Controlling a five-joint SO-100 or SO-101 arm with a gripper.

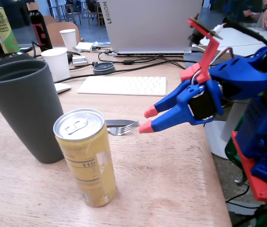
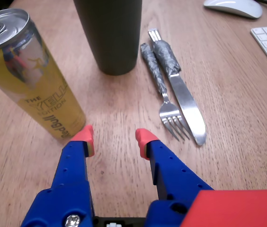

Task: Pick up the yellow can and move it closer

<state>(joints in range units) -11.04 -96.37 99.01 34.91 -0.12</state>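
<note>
- The yellow can (image 1: 85, 158) stands upright on the wooden counter (image 1: 171, 179) in the lower left of the fixed view, its silver top with pull tab facing up and "110" printed on its side.
- Just behind and left of it in that view stands the grey cup (image 1: 27, 106), taller than the can; the two look very close, and I cannot tell whether they touch.
- In the wrist view the can (image 2: 34, 80) fills the upper left and the cup (image 2: 110, 33) the upper middle, with a strip of bare wood between their bases.
- The gripper (image 1: 148, 119) hangs at centre right of the fixed view, its blue jaws with red tips parted moderately and holding nothing.
- In the wrist view the gripper (image 2: 114, 138) sits at the lower middle; the left tip is close by the foot of the can, and bare wood shows between the tips.
- A fork (image 2: 164, 92) and a knife (image 2: 183, 94), handles wrapped in foil, lie side by side right of the cup in the wrist view.
- In the fixed view, the fork's tines (image 1: 124, 126) lie between the can and the red tips.
- The counter's right edge runs down the lower right of the fixed view; wood in front of and right of the can is bare.
- A white keyboard (image 1: 123, 85), a laptop (image 1: 150, 26) and a paper cup (image 1: 57, 64) sit along the upper part of the fixed view, well apart from the can.
</note>
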